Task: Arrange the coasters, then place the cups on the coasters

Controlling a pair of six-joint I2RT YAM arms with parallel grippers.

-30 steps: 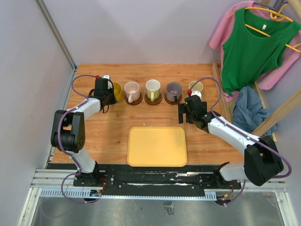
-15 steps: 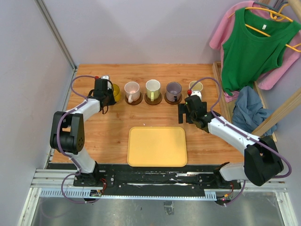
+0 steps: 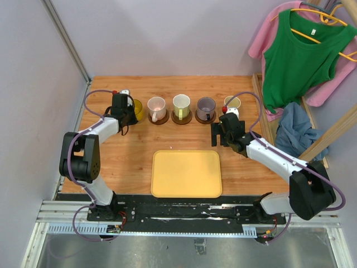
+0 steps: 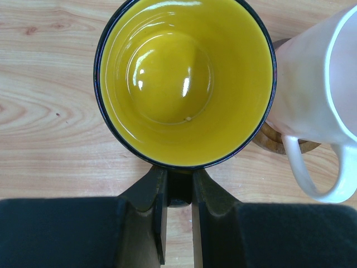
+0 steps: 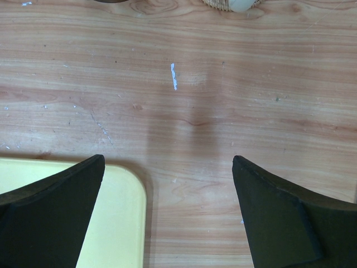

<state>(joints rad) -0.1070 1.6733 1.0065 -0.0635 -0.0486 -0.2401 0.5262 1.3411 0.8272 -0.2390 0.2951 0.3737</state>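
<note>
Along the far edge of the table (image 3: 111, 167), from above, my left gripper (image 3: 124, 106) sits at the yellow cup (image 3: 137, 109), leftmost in the row. The pink cup (image 3: 156, 105), green-white cup (image 3: 181, 104) and purple-grey cup (image 3: 206, 106) each stand on coasters (image 3: 159, 119); the cream-beige cup (image 3: 232, 103) is rightmost.

From my left wrist, the fingers are nearly closed, pinching the yellow cup's dark handle.

From my right wrist, my right gripper (image 5: 167, 184) is spread wide and holds nothing, above bare wood by the yellow tray (image 5: 117, 223).
</note>
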